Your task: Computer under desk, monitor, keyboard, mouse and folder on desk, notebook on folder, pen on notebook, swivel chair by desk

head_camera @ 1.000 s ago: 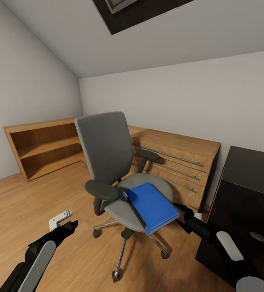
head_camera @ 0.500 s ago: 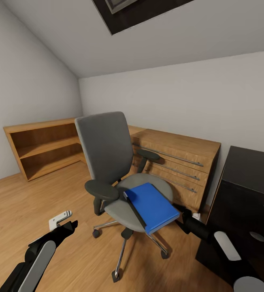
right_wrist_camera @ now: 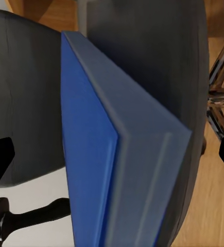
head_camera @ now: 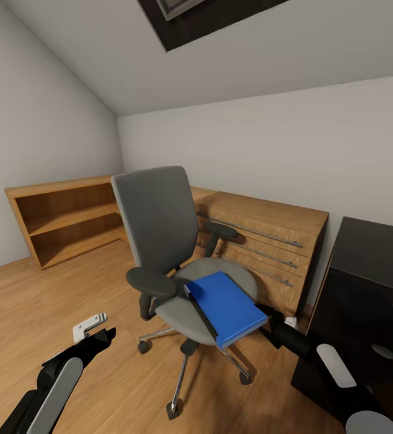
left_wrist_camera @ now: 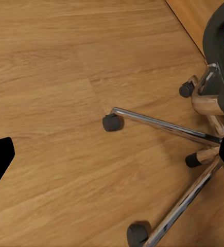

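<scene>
Wood floor [head_camera: 52, 295]; folder [head_camera: 226, 304] overhangs swivel chair [head_camera: 160, 241].

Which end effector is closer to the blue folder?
The right end effector, just off the bright blue folder; the left end effector hangs over the wooden floor.

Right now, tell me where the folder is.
In the head view the folder lies on the swivel chair seat, overhanging its front edge, with the right end effector just beside it.

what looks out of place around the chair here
The blue folder lies on the swivel chair seat instead of a desk, turned askew, with one corner jutting past the seat's front edge. The right hand, open, sits just beside that corner. Nothing looks spilled or damaged.
</scene>
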Robot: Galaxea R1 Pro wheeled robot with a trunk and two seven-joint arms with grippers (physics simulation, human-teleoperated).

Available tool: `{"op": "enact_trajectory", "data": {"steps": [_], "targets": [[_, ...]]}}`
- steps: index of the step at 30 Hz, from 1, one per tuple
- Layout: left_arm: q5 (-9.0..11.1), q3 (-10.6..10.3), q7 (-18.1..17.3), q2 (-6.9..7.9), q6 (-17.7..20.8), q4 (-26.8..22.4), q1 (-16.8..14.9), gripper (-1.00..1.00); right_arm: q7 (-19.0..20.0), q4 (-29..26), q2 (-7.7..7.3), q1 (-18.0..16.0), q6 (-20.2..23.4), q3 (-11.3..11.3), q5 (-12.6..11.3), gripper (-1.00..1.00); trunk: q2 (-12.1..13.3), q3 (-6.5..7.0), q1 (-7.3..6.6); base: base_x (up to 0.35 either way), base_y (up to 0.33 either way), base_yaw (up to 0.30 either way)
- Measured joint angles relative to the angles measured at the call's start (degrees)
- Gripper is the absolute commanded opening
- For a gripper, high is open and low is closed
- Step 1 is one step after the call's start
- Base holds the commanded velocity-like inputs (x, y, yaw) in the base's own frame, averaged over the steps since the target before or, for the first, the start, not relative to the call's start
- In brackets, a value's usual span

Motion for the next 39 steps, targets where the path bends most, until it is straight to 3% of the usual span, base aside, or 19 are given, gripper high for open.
{"op": "enact_trajectory", "data": {"steps": [16, 17, 34, 39], "targets": [[0.0, 0.0, 0.0, -0.02, 0.0, 0.0, 0.0, 1.00, -0.4, 0.0, 0.01, 0.0, 0.0, 0.0, 0.1, 1.00, 0.0, 0.00, 0.00, 0.000, 0.000, 0.000], [0.0, 0.0, 0.0, -0.01, 0.0, 0.0, 0.0, 1.00, -0.4, 0.0, 0.01, 0.0, 0.0, 0.0, 0.1, -1.00, 0.0, 0.00, 0.00, 0.000, 0.000, 0.000], [0.0, 0.0, 0.0, -0.02, 0.1, 0.0, 0.0, 1.00, -0.4, -0.1, 0.01, 0.0, 0.0, 0.0, 0.1, -1.00, 0.0, 0.00, 0.00, 0.000, 0.000, 0.000], [0.0, 0.0, 0.0, -0.01, 0.1, 0.0, 0.0, 1.00, -0.4, -0.1, 0.01, 0.0, 0.0, 0.0, 0.2, -1.00, 2.0, 0.89, -1.09, 0.000, 0.000, 0.000]]}}
